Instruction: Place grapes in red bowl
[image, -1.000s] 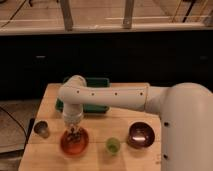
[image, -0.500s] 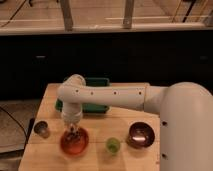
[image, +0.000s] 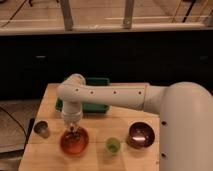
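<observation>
- Nearest you, straight under the jaws, sits the round, shallow, glossy orange-red bowl (image: 74, 142) on the pale wooden table (image: 125, 116).
- The jaws hang at the end of the white arm (image: 107, 95), pointing down, with their tips low over the middle of that bowl. You cannot tell whether they are wide or closed.
- A small dark clump at the tips, inside the bowl's rim, is probably the bunch of dark purplish grapes (image: 74, 134). It hangs in the jaws.
- To the right of the jaws, near them, stands a small green cup (image: 113, 145). Further right is a dark maroon bowl with a shiny inside (image: 140, 135), well apart from the red one.
- To the left of the jaws, near the table's edge, stands a small metal cup (image: 42, 128).
- Behind the jaws, partly hidden by the arm, lies a green rectangular tray (image: 96, 107).
- By your reckoning the carry looks done, since the grapes are over or in the right bowl. What seems left is the release and lifting clear without dragging the bunch out.
</observation>
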